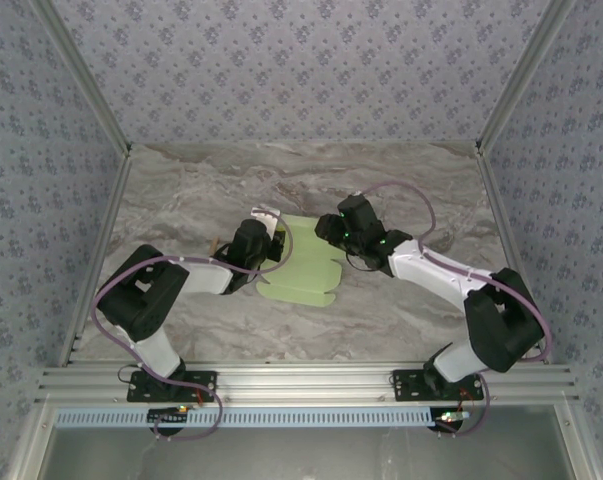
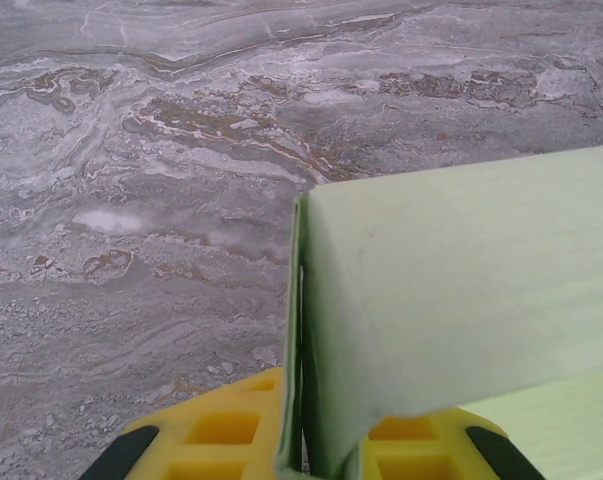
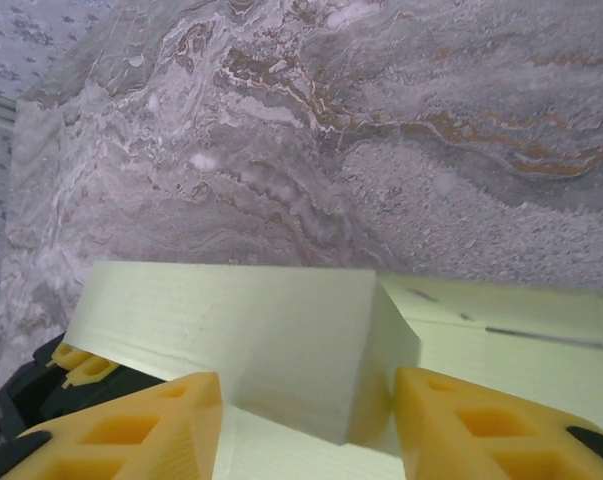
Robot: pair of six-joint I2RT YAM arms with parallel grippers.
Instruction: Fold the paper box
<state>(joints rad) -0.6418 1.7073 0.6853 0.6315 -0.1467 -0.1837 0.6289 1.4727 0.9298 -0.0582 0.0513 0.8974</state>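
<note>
Low in the left wrist view the left fingers (image 2: 221, 435) clamp narrowly on an upturned edge of the paper box (image 2: 461, 300), seemingly anchoring it at the table's (image 1: 181, 190) centre, while the right fingers (image 3: 131, 425) straddle its raised panel wide, contact unclear.

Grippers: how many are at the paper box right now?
2. The left gripper is shut on a folded edge at the left side of the paper box; the right gripper stands open at its right side.
</note>
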